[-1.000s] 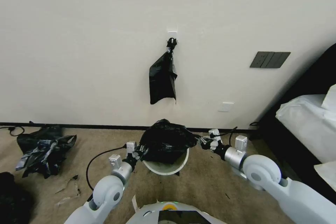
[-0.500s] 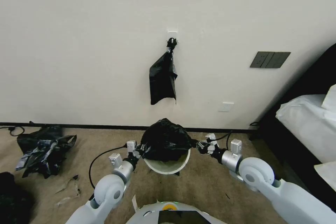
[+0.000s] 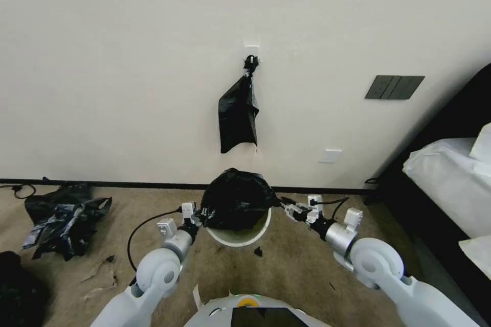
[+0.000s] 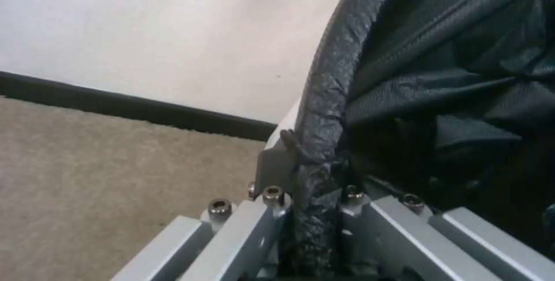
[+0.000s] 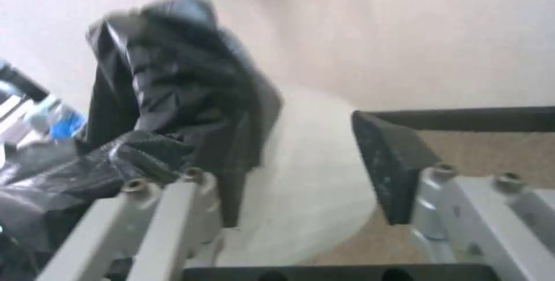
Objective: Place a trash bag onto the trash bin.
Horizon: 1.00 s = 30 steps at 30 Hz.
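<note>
The glossy black trash bag (image 3: 235, 199) bulges over the mouth of the cream-white trash bin (image 3: 240, 235), which stands on the carpet by the wall. My left gripper (image 3: 197, 218) is at the bin's left side, shut on the bag's rolled edge. In the left wrist view, that edge of the trash bag (image 4: 439, 77) runs between the left gripper (image 4: 309, 172) fingers. My right gripper (image 3: 289, 209) hangs open just right of the bin, apart from the bag. The right wrist view has the trash bin (image 5: 312, 164) wall between the open right gripper (image 5: 301, 164) fingers, with the trash bag (image 5: 173, 99) beside one.
Another black bag (image 3: 238, 117) hangs from a wall hook above the bin. A black plastic pile (image 3: 64, 217) lies on the carpet at left. A bed (image 3: 450, 184) stands at right. A small black scrap (image 3: 257, 251) lies before the bin.
The right gripper has let go of the bag's edge. The bin and bag have shifted a little left and toward the wall.
</note>
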Motion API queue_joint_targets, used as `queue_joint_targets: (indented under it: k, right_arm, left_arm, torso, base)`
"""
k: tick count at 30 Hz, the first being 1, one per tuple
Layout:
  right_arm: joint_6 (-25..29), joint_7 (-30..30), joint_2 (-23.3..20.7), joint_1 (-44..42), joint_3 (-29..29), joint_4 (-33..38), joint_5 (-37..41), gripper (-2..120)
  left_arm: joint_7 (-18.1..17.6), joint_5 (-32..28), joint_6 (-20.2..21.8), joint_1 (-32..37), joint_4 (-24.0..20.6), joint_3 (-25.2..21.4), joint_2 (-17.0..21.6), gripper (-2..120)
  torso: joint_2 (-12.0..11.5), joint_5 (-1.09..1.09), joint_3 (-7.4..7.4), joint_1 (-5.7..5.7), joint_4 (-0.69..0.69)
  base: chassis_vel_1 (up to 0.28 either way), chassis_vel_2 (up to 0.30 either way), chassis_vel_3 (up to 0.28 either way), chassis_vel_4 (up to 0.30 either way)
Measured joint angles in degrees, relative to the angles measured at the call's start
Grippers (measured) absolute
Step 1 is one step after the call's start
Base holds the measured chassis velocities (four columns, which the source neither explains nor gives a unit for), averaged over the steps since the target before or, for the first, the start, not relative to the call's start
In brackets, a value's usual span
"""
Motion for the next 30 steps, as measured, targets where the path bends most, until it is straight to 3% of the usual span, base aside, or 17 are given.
queue_joint_targets:
  k: [2, 5, 9, 14, 18, 20, 23, 30]
  right_arm:
    - [0.0, 0.1, 0.3, -0.9, 1.3, 0.4, 0.3, 51]
    - [0.0, 0.3, 0.8, -4.6, 5.0, 3.3, -0.3, 68]
    - [-0.1, 0.5, 0.9, -6.7, 6.2, 8.2, -2.0, 80]
    - [-3.5, 1.9, 0.2, -6.1, 3.8, 15.8, -2.9, 97]
    - [-5.2, 2.7, -0.7, -4.8, 1.3, 17.0, -2.7, 100]
    - [-8.2, 4.3, -3.6, 0.4, -4.2, 17.3, -0.3, 100]
    - [-10.3, 5.7, -6.2, 5.1, -7.0, 17.3, 3.5, 100]
    - [-13.2, 7.5, -10.8, 9.7, -9.1, 16.3, 8.4, 100]
  left_arm:
    - [-0.3, -0.3, 0.2, -0.1, 0.1, -0.3, 0.1, 1]
    - [-1.3, -0.7, 0.8, -0.6, 0.2, -0.7, 0.3, 1]
    - [-2.0, 0.5, 1.4, -1.0, 0.1, -0.4, 0.2, 1]
    - [-1.8, 5.2, 1.6, -1.0, -0.4, 0.6, 0.1, 1]
    - [-1.3, 7.0, 1.6, -0.9, -0.8, 1.1, 0.1, 1]
    - [0.2, 11.1, 1.6, -0.3, -1.5, 2.1, 0.6, 1]
    - [1.5, 14.0, 1.5, 0.5, -2.2, 2.8, 1.0, 1]
    - [4.8, 22.2, -0.2, 2.2, -2.7, 4.3, 1.9, 1]
  torso:
    - [0.0, 0.00, 0.00, 0.00, 0.01]
    - [0.0, 0.00, 0.00, 0.00, -0.01]
    - [0.0, -0.01, 0.00, 0.00, -0.01]
    - [0.0, -0.02, 0.00, 0.00, -0.01]
    - [0.0, -0.02, 0.00, 0.00, 0.00]
    - [0.0, 0.01, 0.00, 0.00, 0.00]
    - [0.0, 0.01, 0.00, 0.00, 0.02]
    - [0.0, 0.01, 0.00, 0.00, 0.00]
  base:
    - [0.000, 0.000, 0.000, 0.000]
    - [0.000, 0.000, 0.000, 0.000]
    - [0.000, 0.000, 0.000, 0.000]
    - [0.000, 0.000, 0.000, 0.000]
    - [0.000, 0.000, 0.000, 0.000]
    - [0.000, 0.000, 0.000, 0.000]
    - [0.000, 0.000, 0.000, 0.000]
    - [0.000, 0.000, 0.000, 0.000]
